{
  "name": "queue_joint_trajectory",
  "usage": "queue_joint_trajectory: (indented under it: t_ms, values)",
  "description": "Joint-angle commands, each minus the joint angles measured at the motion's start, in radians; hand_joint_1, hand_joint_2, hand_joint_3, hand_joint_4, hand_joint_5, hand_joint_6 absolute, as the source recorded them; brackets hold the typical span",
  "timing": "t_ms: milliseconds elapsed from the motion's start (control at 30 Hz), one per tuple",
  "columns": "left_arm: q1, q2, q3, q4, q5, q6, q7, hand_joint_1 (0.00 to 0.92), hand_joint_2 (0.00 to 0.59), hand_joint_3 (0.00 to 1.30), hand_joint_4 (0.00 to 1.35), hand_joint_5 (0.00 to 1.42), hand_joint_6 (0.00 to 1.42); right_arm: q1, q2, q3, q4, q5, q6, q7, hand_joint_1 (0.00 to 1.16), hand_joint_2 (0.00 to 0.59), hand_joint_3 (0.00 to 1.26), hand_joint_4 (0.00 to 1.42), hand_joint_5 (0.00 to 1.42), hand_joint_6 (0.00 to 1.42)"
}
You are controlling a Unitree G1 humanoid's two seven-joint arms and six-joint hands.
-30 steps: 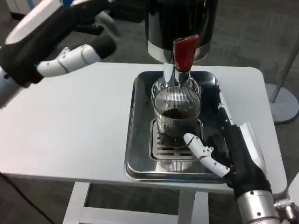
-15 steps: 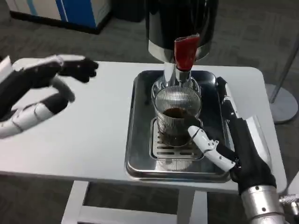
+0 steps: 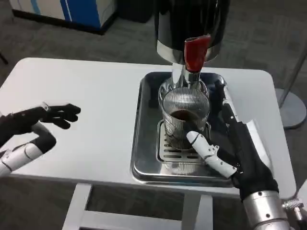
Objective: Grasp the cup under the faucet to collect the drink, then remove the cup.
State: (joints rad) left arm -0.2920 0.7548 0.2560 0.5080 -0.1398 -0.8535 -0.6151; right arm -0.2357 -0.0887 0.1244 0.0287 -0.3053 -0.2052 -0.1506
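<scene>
Cup (image 3: pixel 184 115) ribbed, clear, dark drink inside, right hand (image 3: pixel 235 148) open beside it.

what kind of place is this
Probably an office or lab set up as a drink-dispensing test station: a white table on grey carpet, a metal drip tray, and a dispenser with a red tap lever.

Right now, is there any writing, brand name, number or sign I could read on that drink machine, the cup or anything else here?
None can be read.
Black and silver drink dispenser with red tap handle: no text shows.
Ribbed clear glass cup: no label.
Steel tray: plain.
Blue and white cabinet: no readable writing.
</scene>
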Motion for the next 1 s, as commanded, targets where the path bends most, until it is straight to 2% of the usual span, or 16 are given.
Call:
queue_joint_trajectory:
  t_ms: [33,300,433,667,1000]
  values:
    - [-0.081,-0.041,-0.060,0.061,0.085,0.007,0.046,0.000,0.131,0.32,0.31,0.34,0.61,-0.008,-0.004,0.006,-0.003,0.007,-0.010,0.029,0.52,0.267,0.00,0.00,0.00,0.05]
    - [-0.157,-0.076,-0.120,0.069,0.148,0.024,0.087,0.000,0.130,0.32,0.30,0.32,0.58,0.006,0.003,0.006,0.014,0.013,-0.014,0.037,0.55,0.259,0.00,0.00,0.00,0.05]
    - [-0.151,-0.070,-0.128,0.059,0.153,0.026,0.094,0.000,0.129,0.32,0.30,0.32,0.58,0.001,0.008,0.003,0.033,0.024,-0.024,0.035,0.55,0.258,0.00,0.00,0.00,0.05]
    - [-0.128,-0.053,-0.120,0.055,0.147,0.021,0.092,0.000,0.132,0.32,0.30,0.32,0.58,-0.032,0.025,0.003,0.070,0.010,-0.003,0.017,0.56,0.264,0.00,0.00,0.00,0.02]
    - [-0.098,-0.039,-0.114,0.054,0.136,0.009,0.081,0.000,0.133,0.32,0.30,0.31,0.58,-0.109,0.049,0.006,0.155,0.007,-0.015,0.002,0.57,0.264,0.00,0.00,0.00,0.01]
